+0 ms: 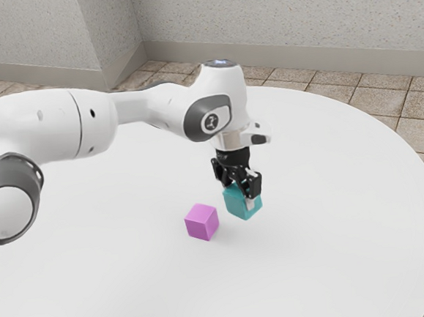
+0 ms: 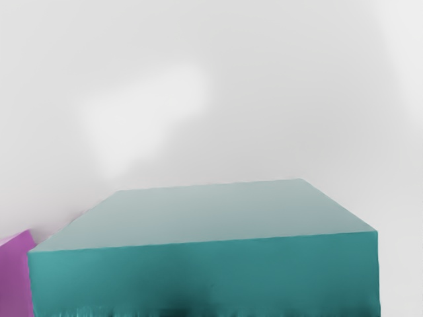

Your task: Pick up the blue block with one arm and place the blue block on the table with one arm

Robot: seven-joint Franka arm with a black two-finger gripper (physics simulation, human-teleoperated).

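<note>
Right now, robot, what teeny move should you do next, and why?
I'd probably squeeze the blue block gently before lifting. My gripper is already down at it, and the wrist view shows the block big and close, but I can't tell whether I have a firm hold. The pink block sits close by, so I shouldn't slide sideways.

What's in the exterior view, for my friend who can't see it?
A black gripper on a white robot arm is down at a teal block. A smaller pink block sits nearby on a round white table.
</note>
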